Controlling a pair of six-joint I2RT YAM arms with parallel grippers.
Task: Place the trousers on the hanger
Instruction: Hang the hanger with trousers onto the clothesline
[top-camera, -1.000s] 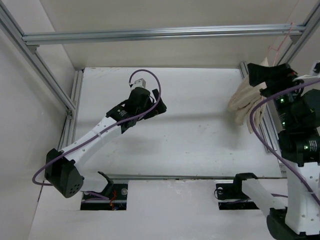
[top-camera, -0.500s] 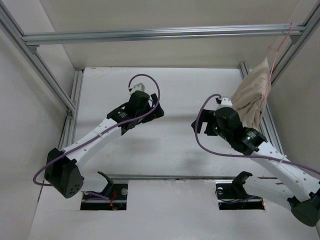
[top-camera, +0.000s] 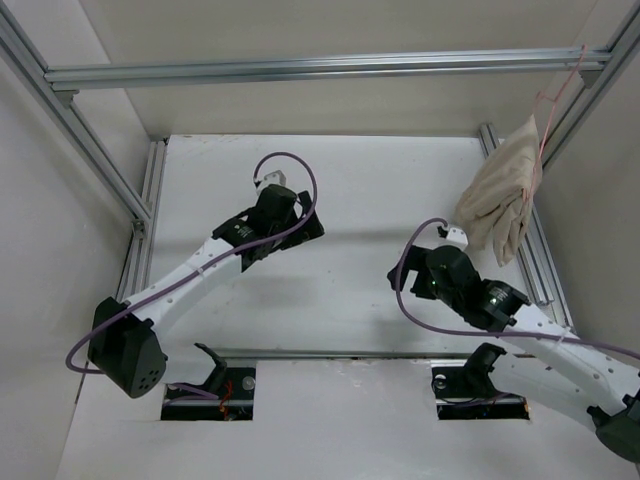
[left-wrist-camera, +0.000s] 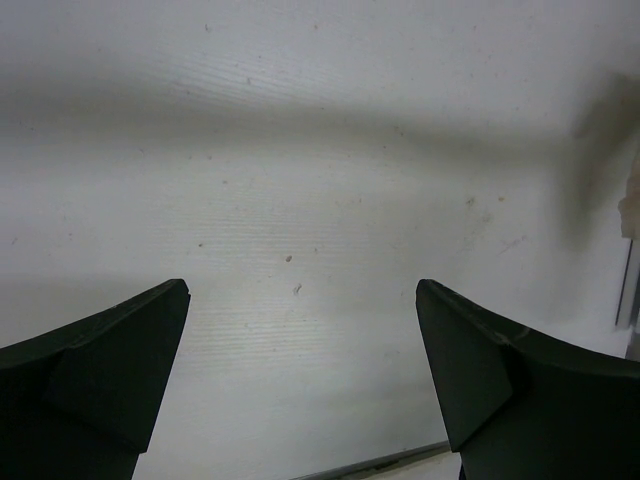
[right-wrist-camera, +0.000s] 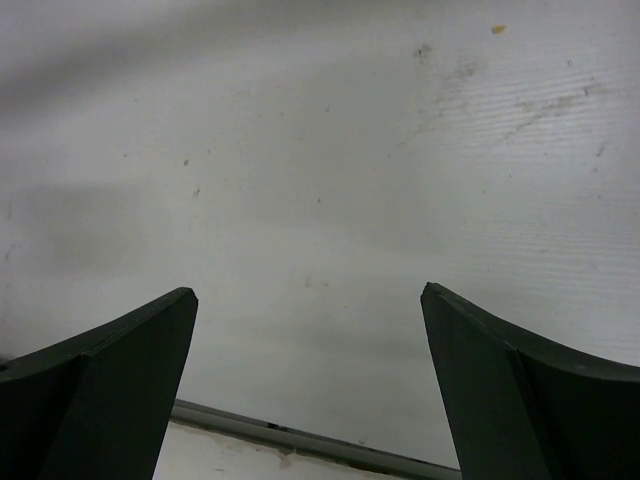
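Right gripper (right-wrist-camera: 310, 300) drawn back, fingers spread like your left gripper's (left-wrist-camera: 300, 290) — trousers (top-camera: 500, 205) hang on the hanger (top-camera: 550, 100) well beyond them, apparently done.

Trousers (top-camera: 498, 200) along table's (top-camera: 380, 180) right edge

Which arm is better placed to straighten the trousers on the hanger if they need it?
Right, probably. The right gripper, open and empty, is near the trousers hanging on the hanger at the table's right edge; the left gripper, also open, is over the table's left half, farther away.
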